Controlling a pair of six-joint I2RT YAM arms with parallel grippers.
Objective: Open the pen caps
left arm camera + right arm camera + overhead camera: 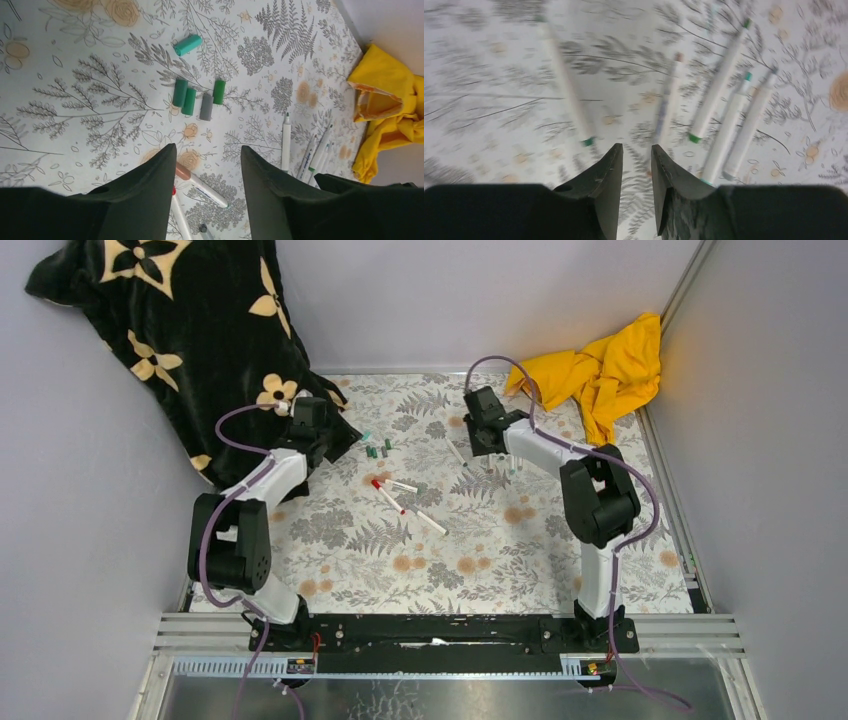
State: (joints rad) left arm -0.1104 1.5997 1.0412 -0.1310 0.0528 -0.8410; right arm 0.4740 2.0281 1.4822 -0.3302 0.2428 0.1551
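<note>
Claw states: left claw [207, 167] released wide, empty, above tabletop [75, 125]; right claw [636, 160] narrowly parted, empty. Loose green pen caps [197, 97] at left claw's 12 o'clock; red cap [377, 483], on its white pen [393, 500], at their 6 o'clock. Judgement: one claw pins the pen, the other pinches the cap, then pull straight along the axis.

Overhead rear view; close downward wrist views, same table [330, 570]

Five loose pen caps [189, 101], four green and one grey, lie flat together
</note>
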